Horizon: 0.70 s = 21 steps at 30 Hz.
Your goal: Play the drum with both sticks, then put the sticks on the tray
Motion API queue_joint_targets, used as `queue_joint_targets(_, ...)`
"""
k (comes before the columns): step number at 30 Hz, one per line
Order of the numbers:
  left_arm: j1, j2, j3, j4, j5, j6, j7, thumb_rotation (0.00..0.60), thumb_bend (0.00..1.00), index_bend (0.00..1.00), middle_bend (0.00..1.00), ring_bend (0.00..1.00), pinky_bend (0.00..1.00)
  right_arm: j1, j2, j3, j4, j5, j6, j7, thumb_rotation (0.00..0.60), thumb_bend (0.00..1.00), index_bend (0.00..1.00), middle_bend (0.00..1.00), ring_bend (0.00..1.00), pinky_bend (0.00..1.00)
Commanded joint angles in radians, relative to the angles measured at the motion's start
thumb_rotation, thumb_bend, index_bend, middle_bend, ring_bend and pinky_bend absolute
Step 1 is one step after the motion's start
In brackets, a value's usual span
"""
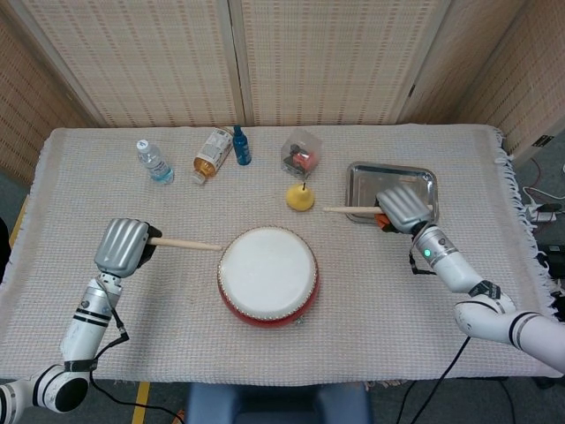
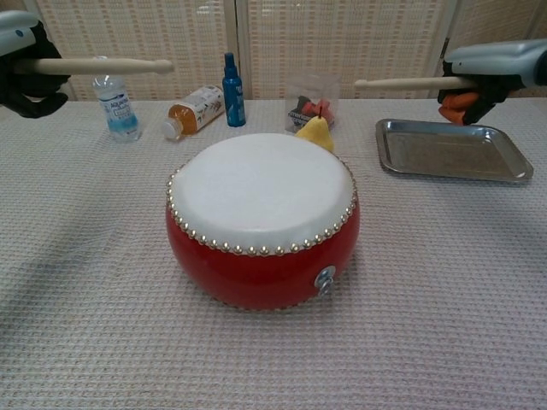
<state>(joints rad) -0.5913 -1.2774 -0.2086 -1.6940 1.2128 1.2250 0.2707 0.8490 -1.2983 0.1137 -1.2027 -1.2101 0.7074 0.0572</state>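
Drum (image 1: 267, 275) sits mid-counter, skin bare. At its 9 o'clock the left hand (image 1: 121, 246) grasps a stick (image 1: 190, 244), tip just short of the rim. At 2 o'clock the right hand (image 1: 403, 208) grasps the other stick (image 1: 350, 209), over the tray (image 1: 392, 176). A pear (image 1: 299, 197) lies at 12 o'clock, bottles (image 1: 213, 150) beyond.
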Motion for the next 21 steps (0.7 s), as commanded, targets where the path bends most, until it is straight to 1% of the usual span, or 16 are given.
queue_joint_targets(1,0.004,0.005,-0.001,-0.002,-0.006,-0.001,0.001,0.6,0.84,1.0,1.0,1.0,1.0,-0.017,-0.11,-0.019,0.235,-0.068,-0.06,0.188,0.6,0.89,1.0,0.98,1.0,1.0)
queue_joint_targets(5,0.01,0.011,-0.003,-0.005,-0.017,-0.003,-0.004,0.6,0.84,1.0,1.0,1.0,1.0,-0.011,-0.195,-0.038,0.411,-0.134,-0.079,0.319,0.6,0.83,1.0,0.98,0.98,1.0)
queue_joint_targets(6,0.011,0.012,-0.005,-0.004,-0.022,-0.005,-0.004,0.6,0.84,1.0,1.0,1.0,1.0,-0.008,-0.219,-0.043,0.461,-0.149,-0.085,0.356,0.6,0.81,1.0,0.97,0.96,1.0)
queue_joint_targets(8,0.014,0.015,-0.006,-0.005,-0.027,-0.005,-0.005,0.6,0.84,1.0,1.0,1.0,1.0,-0.004,-0.252,-0.05,0.53,-0.17,-0.094,0.408,0.6,0.76,1.0,0.92,0.89,0.98)
queue_joint_targets(10,0.017,0.02,-0.007,-0.006,-0.032,-0.006,-0.006,0.6,0.84,1.0,1.0,1.0,1.0,0.007,-0.283,-0.067,0.599,-0.194,-0.125,0.454,0.6,0.71,1.0,0.87,0.8,0.92)
queue_joint_targets(12,0.02,0.024,-0.008,-0.006,-0.036,-0.006,-0.009,0.6,0.84,1.0,1.0,1.0,1.0,0.018,-0.31,-0.09,0.658,-0.223,-0.153,0.477,0.6,0.65,1.0,0.78,0.7,0.82)
queue_joint_targets(14,0.023,0.027,-0.011,-0.006,-0.038,-0.004,-0.015,0.6,0.84,1.0,1.0,1.0,1.0,0.026,-0.331,-0.104,0.698,-0.24,-0.174,0.493,0.6,0.58,0.97,0.7,0.61,0.74)
queue_joint_targets(15,0.026,0.029,-0.012,-0.006,-0.04,-0.003,-0.02,0.6,0.84,1.0,1.0,1.0,1.0,0.03,-0.343,-0.108,0.719,-0.248,-0.185,0.506,0.6,0.54,0.92,0.65,0.55,0.69)
queue_joint_targets(16,0.027,0.031,-0.013,-0.006,-0.041,-0.003,-0.023,0.6,0.84,1.0,1.0,1.0,1.0,0.033,-0.352,-0.111,0.733,-0.252,-0.194,0.514,0.6,0.51,0.88,0.62,0.52,0.66)
queue_joint_targets(18,0.03,0.033,-0.011,-0.005,-0.041,-0.005,-0.028,0.6,0.84,1.0,1.0,1.0,1.0,0.04,-0.37,-0.116,0.768,-0.259,-0.214,0.525,0.6,0.41,0.71,0.51,0.41,0.55)
queue_joint_targets(21,0.033,0.033,-0.006,0.003,-0.038,-0.01,-0.031,0.6,0.84,1.0,1.0,1.0,1.0,0.052,-0.396,-0.109,0.812,-0.253,-0.249,0.531,0.6,0.29,0.54,0.41,0.32,0.45)
